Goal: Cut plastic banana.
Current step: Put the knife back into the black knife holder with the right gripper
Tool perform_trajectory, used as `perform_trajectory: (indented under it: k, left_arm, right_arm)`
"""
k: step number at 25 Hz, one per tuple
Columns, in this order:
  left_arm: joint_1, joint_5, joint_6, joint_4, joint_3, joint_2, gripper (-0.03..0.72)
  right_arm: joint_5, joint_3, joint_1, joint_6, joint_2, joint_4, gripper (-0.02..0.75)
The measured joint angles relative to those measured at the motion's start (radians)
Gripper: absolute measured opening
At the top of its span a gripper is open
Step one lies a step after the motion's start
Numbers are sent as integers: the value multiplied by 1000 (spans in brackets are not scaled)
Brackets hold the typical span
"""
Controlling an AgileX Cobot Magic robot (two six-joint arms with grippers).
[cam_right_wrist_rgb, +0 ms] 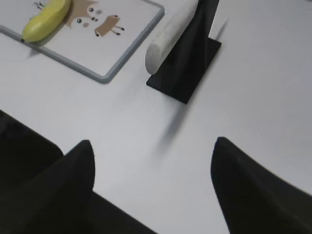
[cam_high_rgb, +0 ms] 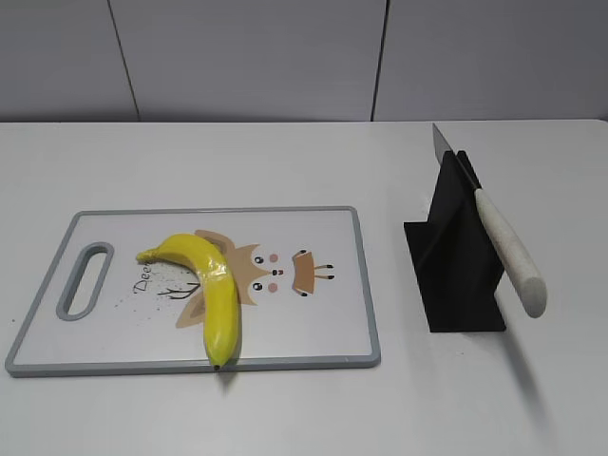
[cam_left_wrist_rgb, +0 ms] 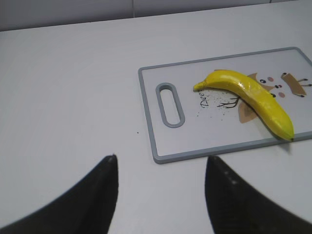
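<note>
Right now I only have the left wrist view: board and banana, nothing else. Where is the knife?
Observer: The knife sits slanted in a black stand on the table, right of the cutting board, handle toward the camera.
Operator: Is the right gripper on it?
Observer: No. In the right wrist view the right gripper is open over bare table, short of the handle.
Operator: Does the plastic banana overhang the board?
Observer: Its dark tip reaches the near rim; the plastic banana otherwise lies on the board.
</note>
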Motion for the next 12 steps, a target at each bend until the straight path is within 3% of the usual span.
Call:
perform_trajectory:
  k: [8,12]
  left_arm:
    - [2,0,0,-1,0,0,544]
    - [2,0,0,0,0,0,544]
  right_arm:
    - [4,0,-4,-3,-140,-1,588]
    - [4,0,-82,-4,-140,9,588]
